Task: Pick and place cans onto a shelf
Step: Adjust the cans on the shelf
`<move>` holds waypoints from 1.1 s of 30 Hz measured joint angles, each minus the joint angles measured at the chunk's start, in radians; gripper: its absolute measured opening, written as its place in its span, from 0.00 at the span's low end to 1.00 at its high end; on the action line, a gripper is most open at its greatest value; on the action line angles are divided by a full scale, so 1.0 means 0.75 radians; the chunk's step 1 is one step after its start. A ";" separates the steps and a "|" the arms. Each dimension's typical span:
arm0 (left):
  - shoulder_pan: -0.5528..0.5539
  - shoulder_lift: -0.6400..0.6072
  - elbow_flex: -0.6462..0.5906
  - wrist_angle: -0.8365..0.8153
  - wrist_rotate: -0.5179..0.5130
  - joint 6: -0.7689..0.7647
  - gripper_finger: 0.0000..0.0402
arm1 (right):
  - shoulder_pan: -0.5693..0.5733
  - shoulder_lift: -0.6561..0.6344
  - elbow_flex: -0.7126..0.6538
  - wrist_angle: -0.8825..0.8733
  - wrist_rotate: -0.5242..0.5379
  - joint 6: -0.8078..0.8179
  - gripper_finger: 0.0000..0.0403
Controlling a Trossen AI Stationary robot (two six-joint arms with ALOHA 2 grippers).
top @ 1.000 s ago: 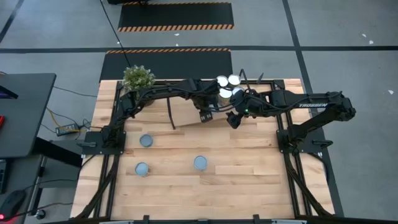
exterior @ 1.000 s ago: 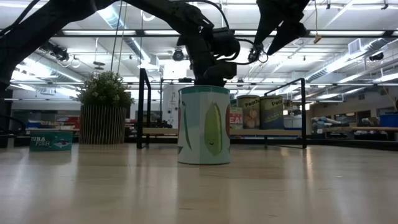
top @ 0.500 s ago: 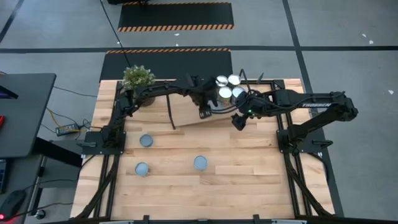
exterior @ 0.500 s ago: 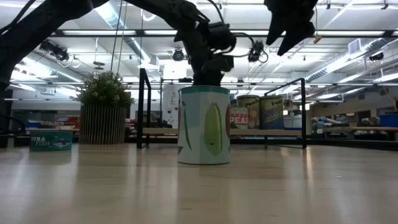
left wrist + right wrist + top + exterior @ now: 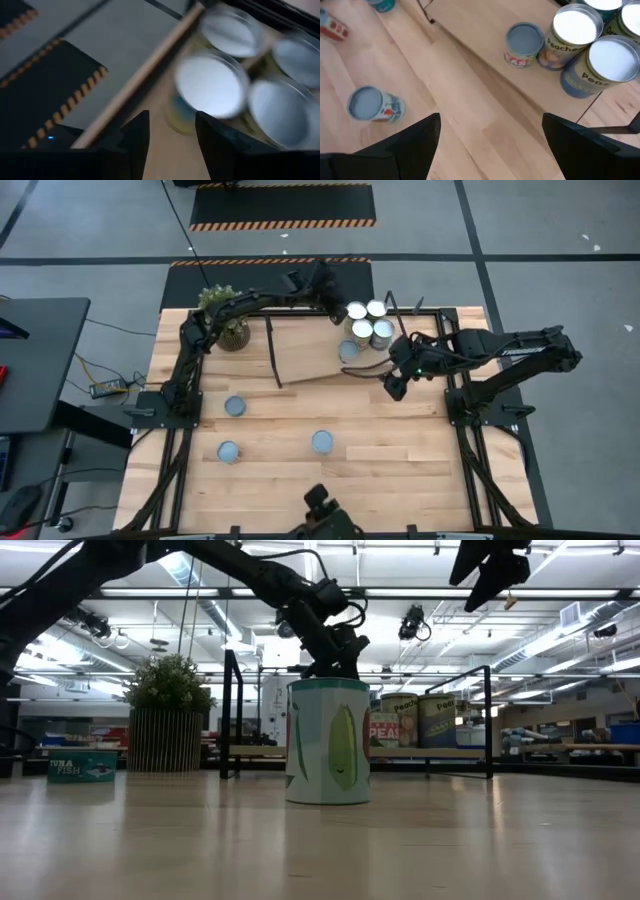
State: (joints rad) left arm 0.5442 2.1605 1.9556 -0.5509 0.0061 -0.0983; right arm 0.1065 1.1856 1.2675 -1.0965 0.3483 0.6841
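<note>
Three cans (image 5: 235, 407) stand apart on the desk (image 5: 400, 470), two toward its left side and one near the middle. At the back left corner sits a potted plant (image 5: 222, 305). The left tool (image 5: 325, 280) hangs over the far edge of the tilted shelf (image 5: 305, 345), its fingers parted and gripping nothing. Five more cans are grouped at the shelf's right end, four taller and one short. Just right of them, over the desk, the right tool (image 5: 395, 388) is spread wide and empty.
</note>
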 joint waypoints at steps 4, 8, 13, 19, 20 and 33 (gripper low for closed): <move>0.046 0.016 0.001 0.094 -0.032 0.013 0.41 | 0.017 0.003 0.000 -0.035 0.113 -0.004 0.88; 0.090 0.056 -0.002 0.216 0.066 -0.006 0.41 | -0.022 0.003 0.000 -0.020 0.226 0.050 0.88; 0.132 0.130 0.001 0.379 0.155 -0.087 0.39 | -0.095 0.003 0.000 0.006 0.236 0.060 0.88; 0.152 0.195 0.001 0.443 0.296 -0.161 0.32 | -0.127 0.003 0.000 0.030 0.231 0.065 0.88; 0.152 0.197 0.001 0.436 0.305 -0.147 0.31 | -0.128 0.003 0.000 0.030 0.230 0.064 0.88; 0.087 0.201 -0.002 0.350 0.345 -0.007 0.26 | -0.128 0.003 0.000 0.025 0.231 0.041 0.88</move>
State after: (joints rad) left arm 0.6095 2.3116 1.9545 -0.2886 0.2646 -0.1035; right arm 0.0105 1.1881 1.2675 -1.0775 0.5217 0.7151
